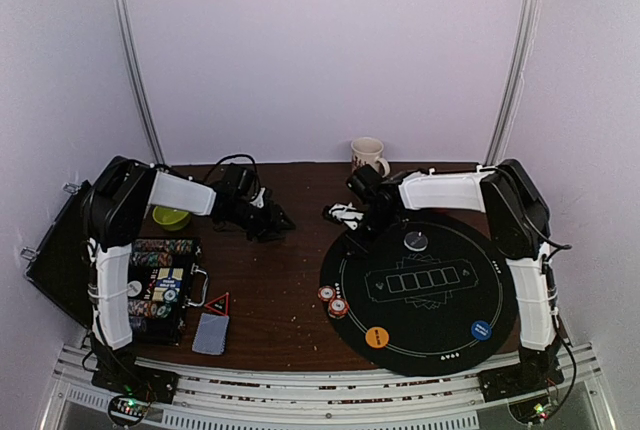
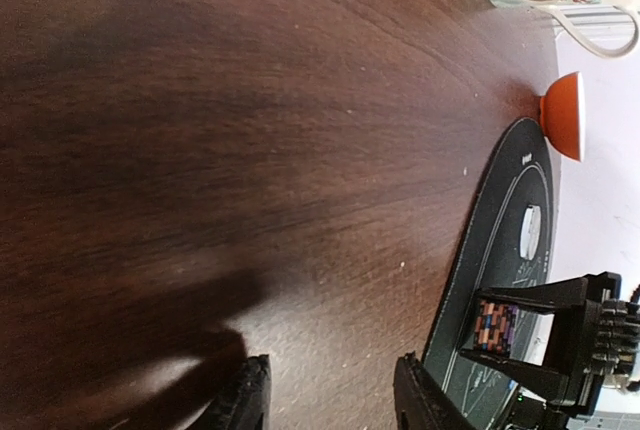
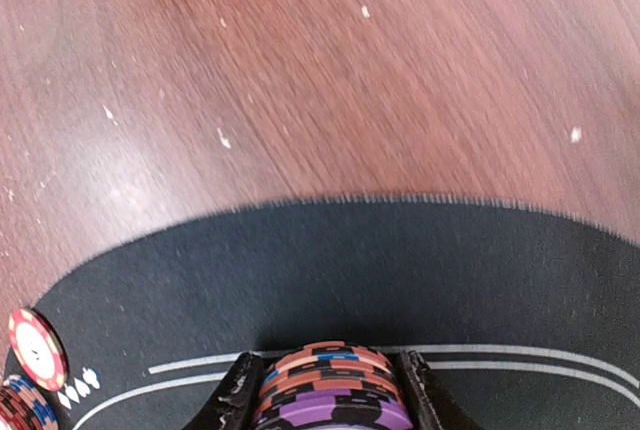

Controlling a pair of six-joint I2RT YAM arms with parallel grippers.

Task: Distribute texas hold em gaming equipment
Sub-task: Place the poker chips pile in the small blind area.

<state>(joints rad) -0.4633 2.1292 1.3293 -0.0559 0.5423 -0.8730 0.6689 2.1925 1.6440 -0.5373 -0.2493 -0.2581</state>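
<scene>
Poker chip stack (image 3: 330, 385) sits pinched in our right gripper (image 3: 328, 408) over the far-left edge of the black mat (image 1: 450, 335), we reckon for setting down there; left gripper (image 2: 330, 402) gapes empty beside the mat.

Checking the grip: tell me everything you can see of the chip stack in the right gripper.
A stack of poker chips, plastic-looking, edges striped orange-red, blue, black and purple. It sits clamped on both sides by the black fingers of the right gripper, above the round black mat near its edge. Whether it touches the mat cannot be told.
</scene>
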